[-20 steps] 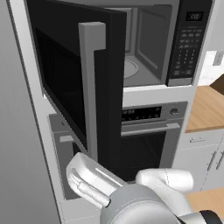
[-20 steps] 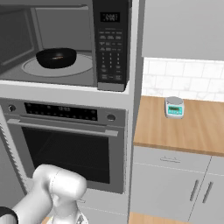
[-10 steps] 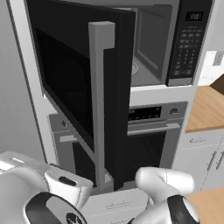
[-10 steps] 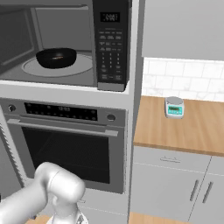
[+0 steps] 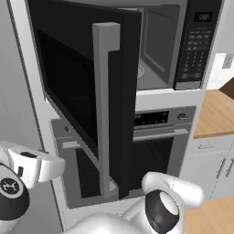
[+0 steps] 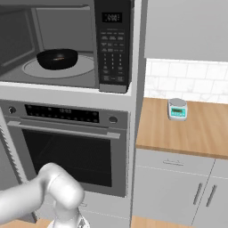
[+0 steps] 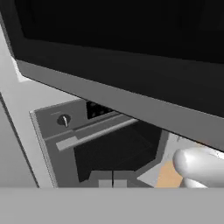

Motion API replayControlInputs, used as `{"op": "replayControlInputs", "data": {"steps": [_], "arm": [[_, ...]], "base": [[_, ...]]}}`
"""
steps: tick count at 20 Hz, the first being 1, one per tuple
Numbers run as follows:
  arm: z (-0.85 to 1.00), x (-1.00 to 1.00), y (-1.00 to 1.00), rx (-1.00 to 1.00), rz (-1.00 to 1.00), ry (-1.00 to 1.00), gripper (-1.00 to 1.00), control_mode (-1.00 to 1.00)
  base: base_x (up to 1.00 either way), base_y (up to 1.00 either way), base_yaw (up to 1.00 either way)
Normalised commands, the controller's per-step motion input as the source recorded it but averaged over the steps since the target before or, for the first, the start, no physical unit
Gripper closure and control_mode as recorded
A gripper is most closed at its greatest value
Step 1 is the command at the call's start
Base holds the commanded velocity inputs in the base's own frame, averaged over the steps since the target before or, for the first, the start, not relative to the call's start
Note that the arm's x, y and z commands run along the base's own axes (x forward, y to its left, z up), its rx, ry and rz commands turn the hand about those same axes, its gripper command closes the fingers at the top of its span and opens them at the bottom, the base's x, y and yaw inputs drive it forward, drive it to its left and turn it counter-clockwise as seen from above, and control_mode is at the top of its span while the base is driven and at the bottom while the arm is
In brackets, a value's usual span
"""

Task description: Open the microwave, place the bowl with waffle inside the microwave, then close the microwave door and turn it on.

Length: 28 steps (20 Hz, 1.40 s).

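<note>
Wooden counter (image 6: 191, 131), white tiled backsplash (image 6: 187, 82), grey cabinets (image 6: 178, 187) beneath, built-in oven (image 6: 67, 147), grey wall (image 6: 187, 26)

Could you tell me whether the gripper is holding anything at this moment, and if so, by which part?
Nothing is held: the gripper is shut on nothing, its fingertips together below the microwave door.

— What do you look like from back there?

— My arm (image 5: 173, 187) is smooth, glossy white, built of rounded tube-like links. One joint ends in a dark round cap (image 5: 160, 212) with a shiny highlight.

— And out by your hand?

— A blocky white link (image 5: 34, 167) carries a small dark slot on its face. Just beside it sits a black disc (image 5: 10, 194) with a white ring-shaped emblem.

— Any cables?

— I can't make out any.
</note>
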Motion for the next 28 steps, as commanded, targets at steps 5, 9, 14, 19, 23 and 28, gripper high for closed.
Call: {"op": "replayControlInputs", "data": {"steps": [5,9,14,19,23,28], "arm": [[0.0,0.77,-0.66,-0.17,-0.09,0.0,1.0,-1.0],[0.04,0.45,-1.0,-0.15,-0.01,-0.03,1.0,-1.0],[0.08,0.37,-1.0,-0.1,0.0,-0.1,1.0,-1.0],[0.0,0.63,-1.0,-0.06,0.0,-0.09,1.0,-1.0],[0.08,0.97,-0.9,-0.05,0.0,-0.14,1.0,-1.0],[0.43,0.93,-0.57,-0.06,0.01,-0.33,1.0,-1.0]], "base": [[0.0,0.0,0.0],[0.0,0.0,0.0],[0.0,0.0,0.0],[0.0,0.0,0.0],[0.0,0.0,0.0],[0.0,0.0,0.0]]}}
